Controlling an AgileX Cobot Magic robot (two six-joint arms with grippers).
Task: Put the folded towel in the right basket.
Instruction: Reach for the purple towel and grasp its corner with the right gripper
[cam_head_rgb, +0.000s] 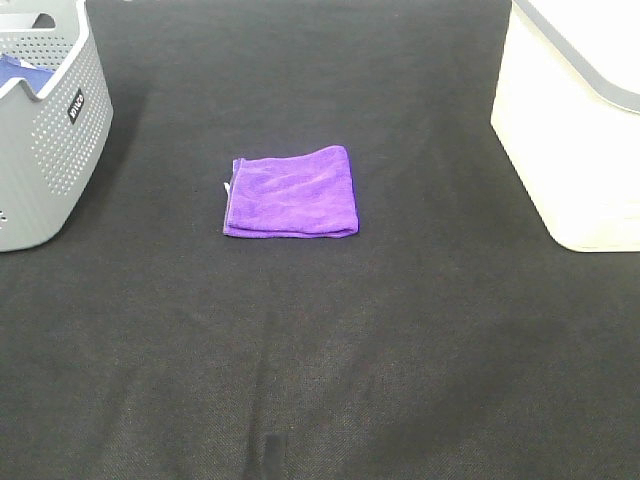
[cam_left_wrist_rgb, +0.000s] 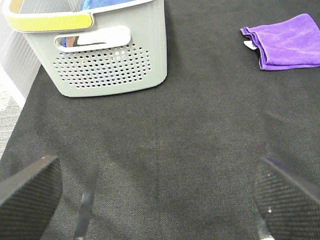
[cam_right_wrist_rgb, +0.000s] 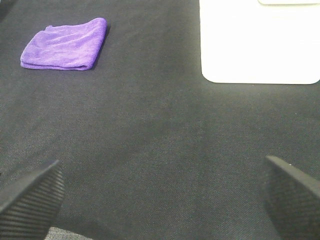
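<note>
Black jaws, finely ribbed pads, rounded corners

Lab test table, black cloth, grey basket, white basket

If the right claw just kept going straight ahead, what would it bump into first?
Probably just the black mat. The right claw points at the bare gap between the purple towel and the white basket; neither lies dead ahead, though depth is hard to judge.

Two baskets: grey basket, white basket; one folded towel
</note>
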